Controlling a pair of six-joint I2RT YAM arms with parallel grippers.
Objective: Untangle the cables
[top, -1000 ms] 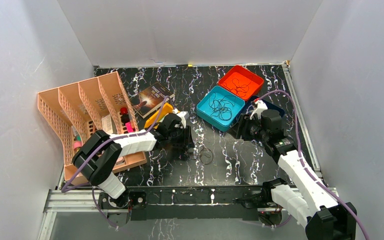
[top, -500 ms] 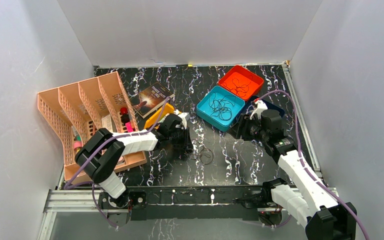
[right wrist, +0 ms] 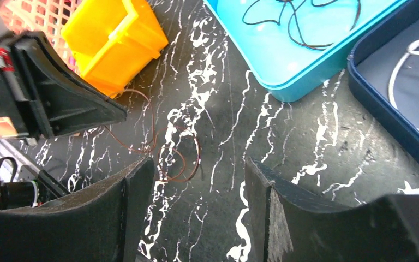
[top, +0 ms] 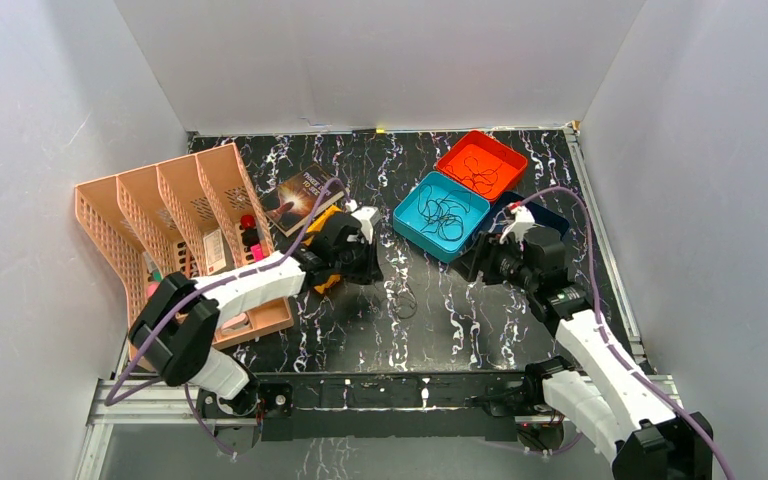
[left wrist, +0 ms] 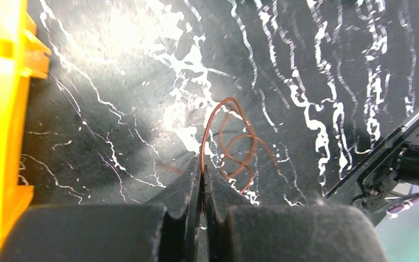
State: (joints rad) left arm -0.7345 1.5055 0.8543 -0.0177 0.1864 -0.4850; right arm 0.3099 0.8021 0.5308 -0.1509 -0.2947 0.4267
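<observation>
Pinching one end of a thin brown cable (left wrist: 234, 147), the left gripper (left wrist: 203, 183) has its jaws closed tight on the strand. The cable's curly loops rest on the black marbled table (top: 480, 320), at about 4 o'clock from that gripper in the top view. The right gripper (right wrist: 196, 169), spread wide and holding nothing, faces those loops. Tangled dark cables (top: 443, 213) lie in the teal tray (top: 420, 240), at 1 o'clock from the loops.
</observation>
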